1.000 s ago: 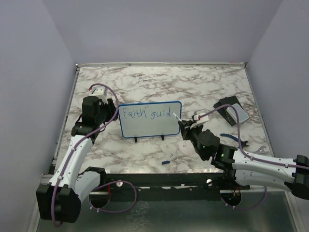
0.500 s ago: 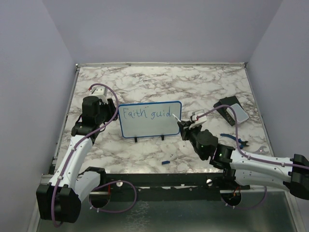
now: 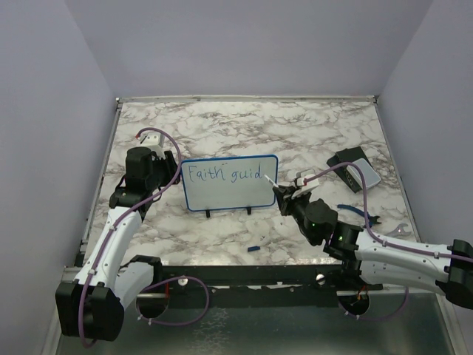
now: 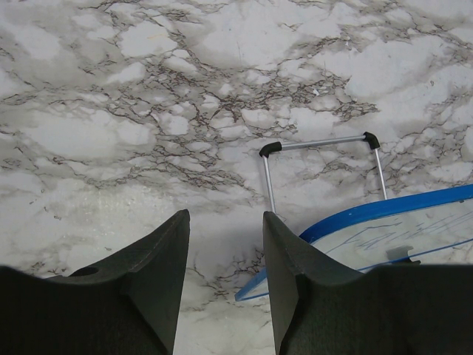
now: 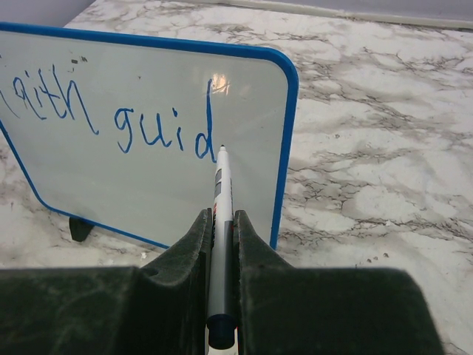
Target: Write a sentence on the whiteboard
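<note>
The whiteboard (image 3: 229, 194) stands upright mid-table on two black feet; it also shows in the right wrist view (image 5: 148, 185), and its blue corner shows in the left wrist view (image 4: 384, 225). The sentence (image 3: 224, 174) reads "Faith guid" in blue ink, and "guid" is close in the right wrist view (image 5: 159, 133). My right gripper (image 3: 284, 194) (image 5: 219, 214) is shut on a white marker (image 5: 220, 192), whose tip sits just right of the "d". My left gripper (image 3: 166, 166) (image 4: 225, 216) is open beside the board's left end, with nothing between its fingers.
A dark block with a pale grey pad (image 3: 355, 170) lies at the right. A small blue cap (image 3: 253, 248) lies near the front edge. A blue-handled tool (image 3: 358, 213) lies by the right arm. A wire stand (image 4: 321, 143) rests behind the board.
The right arm has shifted very slightly, with the marker tip staying by the "d". The writing and the left arm look the same.
</note>
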Controlling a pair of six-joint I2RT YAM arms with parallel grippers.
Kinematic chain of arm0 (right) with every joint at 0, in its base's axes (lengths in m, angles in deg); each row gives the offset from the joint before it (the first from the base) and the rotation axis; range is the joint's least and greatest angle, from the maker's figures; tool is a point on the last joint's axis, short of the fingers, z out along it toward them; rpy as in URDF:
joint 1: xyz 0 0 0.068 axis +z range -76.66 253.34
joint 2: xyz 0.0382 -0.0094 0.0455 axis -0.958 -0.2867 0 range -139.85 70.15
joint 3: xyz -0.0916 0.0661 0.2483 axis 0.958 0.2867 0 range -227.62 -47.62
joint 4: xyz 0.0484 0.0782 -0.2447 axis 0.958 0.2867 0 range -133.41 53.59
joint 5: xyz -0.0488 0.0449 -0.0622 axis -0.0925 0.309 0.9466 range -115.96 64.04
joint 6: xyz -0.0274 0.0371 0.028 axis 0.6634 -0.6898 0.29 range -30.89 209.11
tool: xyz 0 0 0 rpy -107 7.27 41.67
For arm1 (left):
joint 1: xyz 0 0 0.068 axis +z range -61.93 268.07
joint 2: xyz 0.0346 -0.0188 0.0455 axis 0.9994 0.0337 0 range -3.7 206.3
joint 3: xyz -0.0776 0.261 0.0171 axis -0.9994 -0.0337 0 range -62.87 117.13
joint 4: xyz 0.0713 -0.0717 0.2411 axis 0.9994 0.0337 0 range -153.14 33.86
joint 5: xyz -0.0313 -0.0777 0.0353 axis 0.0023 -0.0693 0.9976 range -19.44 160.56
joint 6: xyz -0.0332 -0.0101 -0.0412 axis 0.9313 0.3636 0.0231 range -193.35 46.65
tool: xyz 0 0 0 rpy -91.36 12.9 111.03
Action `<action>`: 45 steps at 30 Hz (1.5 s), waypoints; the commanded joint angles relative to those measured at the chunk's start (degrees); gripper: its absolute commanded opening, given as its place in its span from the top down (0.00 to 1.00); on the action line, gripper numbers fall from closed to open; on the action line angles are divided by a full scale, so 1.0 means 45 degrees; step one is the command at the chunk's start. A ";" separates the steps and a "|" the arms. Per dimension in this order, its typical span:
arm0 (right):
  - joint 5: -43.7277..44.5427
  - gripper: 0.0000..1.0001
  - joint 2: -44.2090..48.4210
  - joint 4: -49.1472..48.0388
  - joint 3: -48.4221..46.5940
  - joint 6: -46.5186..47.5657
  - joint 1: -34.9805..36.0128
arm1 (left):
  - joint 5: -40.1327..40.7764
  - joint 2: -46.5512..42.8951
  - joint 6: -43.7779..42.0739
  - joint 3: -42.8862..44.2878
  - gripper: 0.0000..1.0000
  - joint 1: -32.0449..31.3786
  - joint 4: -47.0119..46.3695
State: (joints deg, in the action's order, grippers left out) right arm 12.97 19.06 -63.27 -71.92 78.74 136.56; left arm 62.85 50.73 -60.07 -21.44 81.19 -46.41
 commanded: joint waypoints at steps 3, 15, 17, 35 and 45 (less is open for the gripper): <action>-0.0458 0.99 0.0127 -0.0502 0.0223 0.0311 -0.0083 | -0.0261 -0.0047 0.0176 -0.0227 0.54 -0.0064 -0.0324; 0.0008 1.00 -0.0645 -0.0935 0.0070 0.0396 -0.0084 | -0.0328 -0.0046 0.0187 -0.0226 0.54 -0.0067 -0.0320; 0.0146 0.99 -0.0751 -0.0910 0.0030 0.0352 -0.0081 | -0.0329 -0.0046 0.0185 -0.0229 0.54 -0.0072 -0.0327; 0.1095 0.99 -0.0259 -0.0195 0.0096 0.0052 -0.0101 | -0.0406 -0.0104 0.0190 -0.0242 0.54 -0.0071 -0.0350; 0.0674 0.99 -0.0764 -0.0727 -0.0182 0.0456 -0.0105 | -0.0465 -0.0124 0.0175 -0.0231 0.54 -0.0060 -0.0350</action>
State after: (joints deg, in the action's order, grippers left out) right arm 15.71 16.90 -64.95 -71.65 79.81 136.32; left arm 62.83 50.73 -59.66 -21.55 81.19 -46.80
